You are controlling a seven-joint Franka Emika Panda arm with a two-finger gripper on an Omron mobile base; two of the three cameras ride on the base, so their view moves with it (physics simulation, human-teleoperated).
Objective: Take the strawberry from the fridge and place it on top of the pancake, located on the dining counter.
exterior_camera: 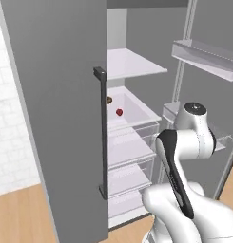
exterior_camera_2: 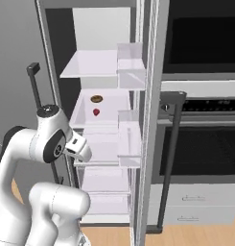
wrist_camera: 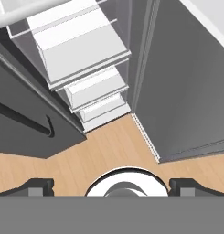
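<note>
Grey fridge point(exterior_camera: 56, 118) doors stand open on both sides of you, so swinging in can clip the dark handle point(exterior_camera: 102, 133) or a shelf, and your gripper point(wrist_camera: 111, 186), jaws wide and empty, could knock the tiny strawberry point(exterior_camera: 119, 112) toward the donut point(exterior_camera_2: 96, 99) behind.

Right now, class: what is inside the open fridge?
Inside the fridge, the strawberry lies in an open white bin with a small brown donut behind it. The drawers below hide their contents.
</note>
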